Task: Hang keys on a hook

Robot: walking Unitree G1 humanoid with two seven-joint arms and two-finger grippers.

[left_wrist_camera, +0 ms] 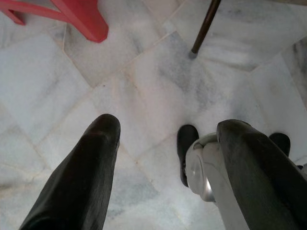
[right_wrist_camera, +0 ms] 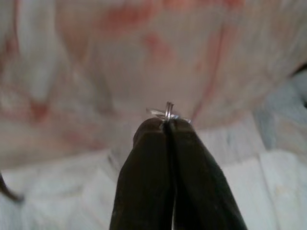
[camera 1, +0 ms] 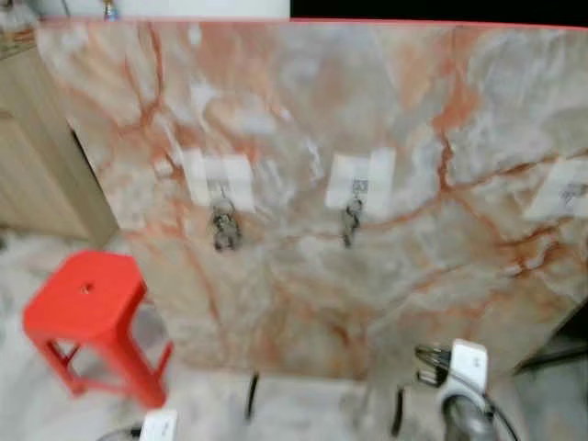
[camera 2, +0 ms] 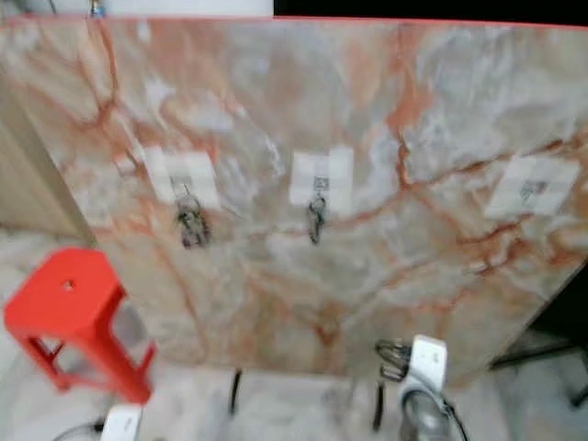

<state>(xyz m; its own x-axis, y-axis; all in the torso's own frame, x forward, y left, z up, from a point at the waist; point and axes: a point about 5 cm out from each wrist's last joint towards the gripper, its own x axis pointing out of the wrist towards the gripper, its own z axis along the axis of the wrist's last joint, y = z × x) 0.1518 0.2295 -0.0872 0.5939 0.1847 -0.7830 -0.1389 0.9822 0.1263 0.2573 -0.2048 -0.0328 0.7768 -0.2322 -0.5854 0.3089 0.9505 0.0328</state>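
Right gripper: black fingers pinching a thin metal key ring.
Left gripper: hanging spread open.
Board: veined marble.

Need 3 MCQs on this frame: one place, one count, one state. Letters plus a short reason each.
1. Where is the red stool?
A. on the robot's left, on the floor beside the marble panel
B. on the robot's right
C. on top of the panel

2. How many hooks on the panel already carry keys?
A. none
B. two
C. three

3. What state is the right end effector in?
A. wide open
B. shut on a key ring
C. shut on the stool leg

Answers:
1 A, the stool stands at lower left of the head views.
2 B, keys hang at the left hook and middle hook; the right hook is bare.
3 B, the right wrist view shows the fingers pressed together with a metal ring at their tips.
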